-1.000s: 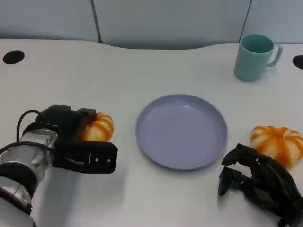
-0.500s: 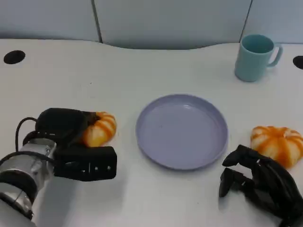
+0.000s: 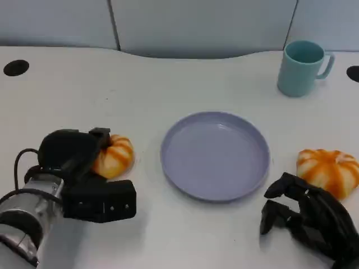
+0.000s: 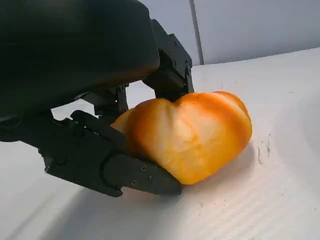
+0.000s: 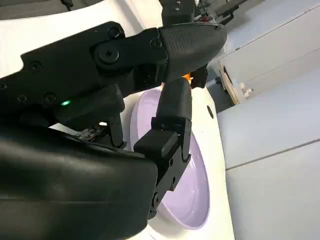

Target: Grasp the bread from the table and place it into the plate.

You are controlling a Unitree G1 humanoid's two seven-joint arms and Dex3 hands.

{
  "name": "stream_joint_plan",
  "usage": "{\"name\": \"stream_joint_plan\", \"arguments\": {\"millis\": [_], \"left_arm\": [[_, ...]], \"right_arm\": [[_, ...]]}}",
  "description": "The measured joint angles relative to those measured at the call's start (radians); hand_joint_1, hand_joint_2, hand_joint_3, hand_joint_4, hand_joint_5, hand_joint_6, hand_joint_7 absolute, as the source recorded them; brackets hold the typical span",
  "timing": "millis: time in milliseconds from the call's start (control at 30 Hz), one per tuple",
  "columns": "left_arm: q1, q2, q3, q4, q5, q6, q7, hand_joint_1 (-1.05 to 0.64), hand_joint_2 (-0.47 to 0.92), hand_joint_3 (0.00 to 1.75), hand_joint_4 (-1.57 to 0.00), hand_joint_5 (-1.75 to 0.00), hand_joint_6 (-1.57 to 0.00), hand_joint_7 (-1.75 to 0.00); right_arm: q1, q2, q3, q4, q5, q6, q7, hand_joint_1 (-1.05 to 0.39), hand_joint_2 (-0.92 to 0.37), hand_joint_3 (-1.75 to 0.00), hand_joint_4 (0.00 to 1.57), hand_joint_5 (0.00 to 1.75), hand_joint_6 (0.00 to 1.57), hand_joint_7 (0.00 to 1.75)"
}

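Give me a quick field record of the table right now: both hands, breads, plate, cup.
left hand: fingers closed around left bread, which sits on the table
right hand: holds nothing, fingers curled, near side of right bread
plate: centre of table, nothing in it
cup: upright, far right
task status: bread not yet in plate

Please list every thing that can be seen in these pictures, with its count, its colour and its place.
bread: 2, orange with pale stripes; one left of the plate between the left hand's fingers, the other right of the plate, beside the right hand.
plate: 1, pale purple, middle of the table, nothing in it.
mug: 1, teal, far right part of the table, upright.
table: 1, white, dark round holes near its far corners.
left hand: 1, black, fingers around the left bread.
right hand: 1, black, fingers curled, holding nothing.
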Motion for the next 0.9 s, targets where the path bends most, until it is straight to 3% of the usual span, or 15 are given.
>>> {"name": "stream_joint_plan", "arguments": {"millis": [33,100,200,267,333,533,600,733,800,900], "left_arm": [[0.002,-0.003,0.013,0.000,-0.010,-0.006,0.003,-0.26,0.87,0.47,-0.85,-1.75,-0.63,-1.57],[0.003,-0.014,0.049,-0.004,-0.046,-0.022,0.018,-0.25,0.85,0.54,-0.85,-1.75,-0.58,-1.71],[-0.002,-0.026,0.083,-0.022,-0.078,-0.033,0.030,-0.24,0.83,0.57,-0.85,-1.75,-0.57,-1.74],[-0.006,-0.029,0.091,-0.028,-0.080,-0.041,0.031,-0.21,0.74,0.77,-0.86,-1.75,-0.61,-1.75],[-0.008,-0.029,0.100,-0.036,-0.089,-0.065,0.044,-0.20,0.71,0.84,-0.87,-1.75,-0.62,-1.75],[-0.033,-0.026,0.107,-0.059,-0.100,-0.129,0.056,-0.21,0.65,0.86,-0.85,-1.75,-0.63,-1.74],[-0.051,-0.021,0.109,-0.076,-0.106,-0.179,0.045,-0.22,0.65,0.81,-0.84,-1.75,-0.67,-1.58],[-0.085,-0.020,0.101,-0.103,-0.107,-0.258,0.037,-0.20,0.61,0.93,-0.80,-1.75,-0.65,-1.70],[-0.089,-0.023,0.096,-0.109,-0.106,-0.278,0.035,-0.24,0.53,1.15,-0.90,-1.75,-0.70,-1.74],[-0.101,-0.039,0.081,-0.112,-0.098,-0.301,0.007,-0.26,0.51,1.21,-0.92,-1.75,-0.72,-1.75]], "right_arm": [[0.000,0.000,0.000,0.000,0.000,0.000,0.000,-0.50,-0.92,-0.20,0.67,1.55,0.69,1.10],[-0.001,-0.001,-0.001,0.001,0.000,-0.001,0.000,-0.50,-0.92,-0.20,0.68,1.56,0.69,1.11],[-0.002,-0.002,0.001,0.003,-0.002,-0.002,0.000,-0.51,-0.92,-0.20,0.68,1.56,0.69,1.11],[-0.003,-0.002,0.001,0.003,-0.003,-0.002,0.000,-0.52,-0.92,-0.21,0.68,1.57,0.69,1.11],[-0.003,-0.003,0.002,0.003,-0.004,-0.002,0.000,-0.52,-0.92,-0.20,0.68,1.56,0.69,1.12],[-0.003,-0.006,0.005,0.002,-0.006,-0.002,-0.010,-0.51,-0.92,-0.22,0.67,1.58,0.68,1.13],[-0.004,-0.007,0.005,0.001,-0.006,-0.001,-0.010,-0.51,-0.92,-0.21,0.66,1.59,0.68,1.14],[-0.006,-0.007,0.006,0.002,-0.005,0.000,-0.009,-0.50,-0.92,-0.21,0.66,1.59,0.68,1.14],[-0.007,-0.006,0.006,0.003,-0.005,0.000,-0.008,-0.49,-0.92,-0.22,0.66,1.59,0.68,1.14],[-0.008,-0.006,0.007,0.007,-0.005,-0.006,-0.009,-0.49,-0.92,-0.22,0.67,1.59,0.68,1.14]]}}
